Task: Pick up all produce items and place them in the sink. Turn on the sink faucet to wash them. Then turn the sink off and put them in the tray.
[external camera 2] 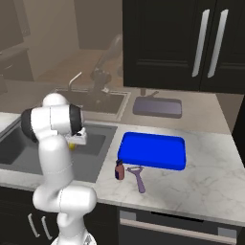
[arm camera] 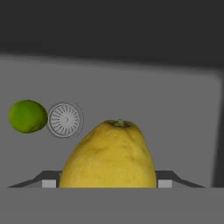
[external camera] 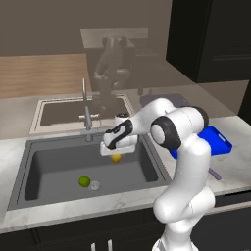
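Over sink (external camera: 34,162), fingers (arm camera: 49,182) grip lemon (arm camera: 109,155)

Pale marble counter (external camera 2: 201,191) carries the blue tray (external camera 2: 152,150), a purple utensil (external camera 2: 139,178) and a small bottle (external camera 2: 119,170).

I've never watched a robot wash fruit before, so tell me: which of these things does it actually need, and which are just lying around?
Needed for the job:
- yellow fruit, held in the gripper above the sink
- green fruit, lying in the sink beside the drain
- faucet
- blue tray

Just lying about:
- purple utensil
- small brown bottle
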